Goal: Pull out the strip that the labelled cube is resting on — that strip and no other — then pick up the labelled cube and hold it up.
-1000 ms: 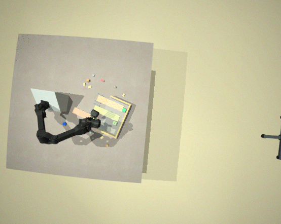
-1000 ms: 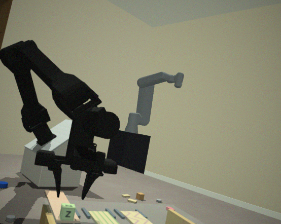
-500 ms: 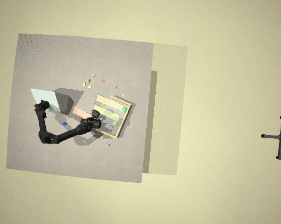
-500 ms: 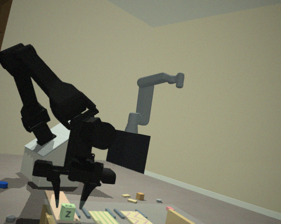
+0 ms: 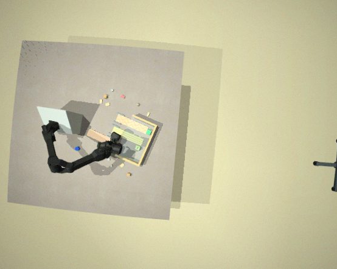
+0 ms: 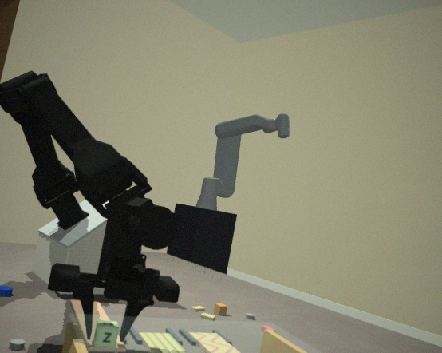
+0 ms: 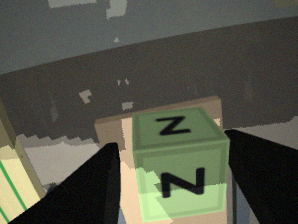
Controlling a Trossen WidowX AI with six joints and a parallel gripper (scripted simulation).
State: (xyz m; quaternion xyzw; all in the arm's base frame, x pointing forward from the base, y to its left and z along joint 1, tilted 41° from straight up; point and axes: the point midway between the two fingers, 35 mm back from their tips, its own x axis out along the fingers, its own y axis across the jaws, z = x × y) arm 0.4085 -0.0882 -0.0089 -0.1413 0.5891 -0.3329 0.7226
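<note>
Pincer (image 5: pixel 118 148) (image 6: pixel 105 339) (image 7: pixel 172 145) is part open, grasping nothing: fingers straddle the labelled cube (image 5: pixel 137 148) (image 6: pixel 107 335) (image 7: pixel 180 175), one at 9 o'clock of it and one at 3 in the wrist view. Daylight shows on the 9 o'clock side; 3 o'clock side is very tight, contact there can't be called. Cube is green, black letter on the faces, sitting upright on the peach strip (image 5: pixel 96 134) (image 7: pixel 128 197), near that strip's end in the wrist view. Strip is partly pulled out: from overhead it runs from under the arm out toward 10 o'clock, past the wood-edged tray (image 5: pixel 146 147) (image 6: pixel 282 343), with the cube inside the tray. Also overhead: yellow-green striped strip (image 5: pixel 128 136) (image 6: pixel 162 342) (image 7: pixel 10 187) at about 1 o'clock of the cube, zigzag strip (image 5: pixel 132 123) (image 6: pixel 211 342) further out the same way, plain green block (image 5: pixel 148 132) at 2 o'clock of the cube, at the zigzag strip's end. Blue disc (image 5: pixel 77 148) (image 6: pixel 3 291) is well apart, 9 o'clock of the pincer. Orange block (image 5: pixel 129 174) lies outside the tray, 5 o'clock of the cube. Arm's foot is on the pale sloped stand (image 5: pixel 62 120) (image 6: pixel 86 243), 10 o'clock of the tray.
</note>
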